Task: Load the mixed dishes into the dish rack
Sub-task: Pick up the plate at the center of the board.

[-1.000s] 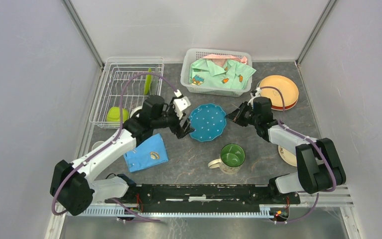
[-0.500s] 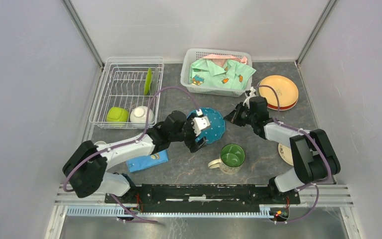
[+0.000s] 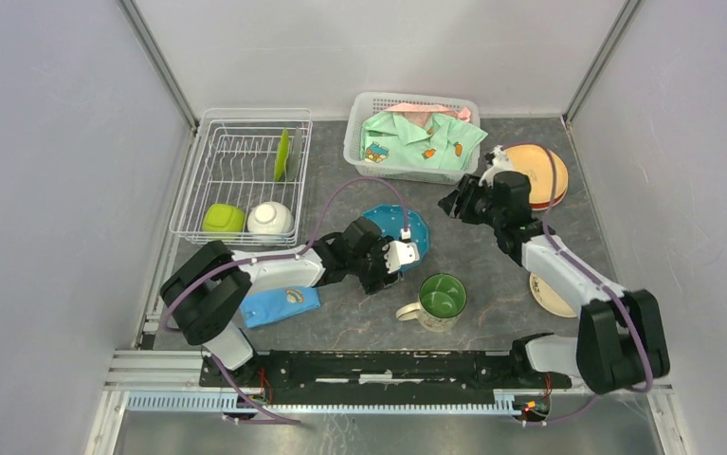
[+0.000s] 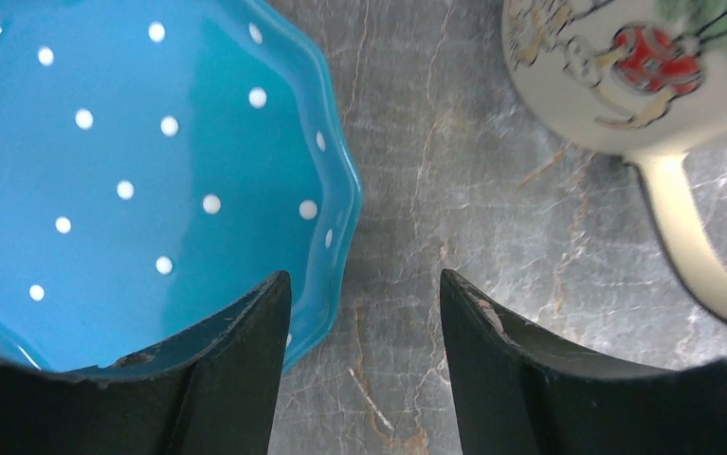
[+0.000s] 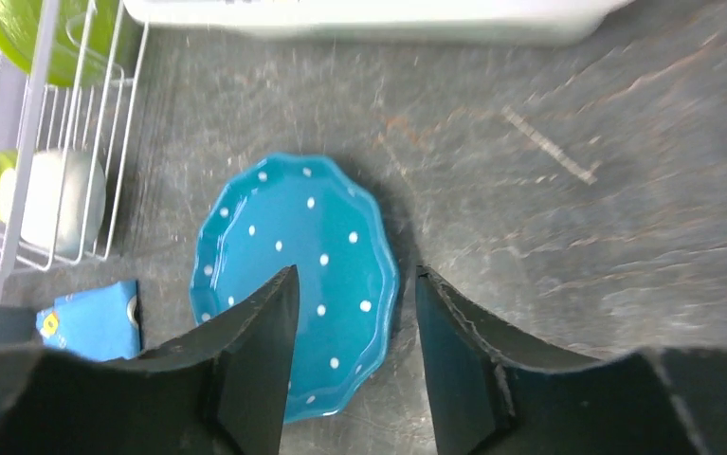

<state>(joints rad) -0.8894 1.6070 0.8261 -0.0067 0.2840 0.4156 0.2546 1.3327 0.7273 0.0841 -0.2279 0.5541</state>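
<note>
The blue dotted scalloped plate [image 3: 392,221] [image 4: 132,180] [image 5: 293,275] lies flat mid-table. My left gripper [image 3: 407,254] [image 4: 364,284] is open low at its near right rim: one finger sits over the plate, the other over bare table, and the rim lies between them untouched. My right gripper [image 3: 454,201] [image 5: 354,275] hangs open and empty above the table to the plate's right. The white wire dish rack [image 3: 241,175] [image 5: 46,142] holds an upright lime-green plate [image 3: 283,154], a green cup [image 3: 223,219] and a white bowl [image 3: 270,218]. The green-lined mug [image 3: 440,299] [image 4: 644,66] stands close by.
A white basket [image 3: 414,133] of green clothing stands at the back. The orange plate [image 3: 539,180] on a red one sits back right, partly behind my right arm. A cream plate [image 3: 551,296] lies at the right. The folded blue cloth [image 3: 279,305] [image 5: 94,318] lies under my left arm.
My left gripper has swung right to the blue plate's near right rim and narrowed somewhat. The right gripper has opened and drawn back from the plate's right edge toward the orange plate.
</note>
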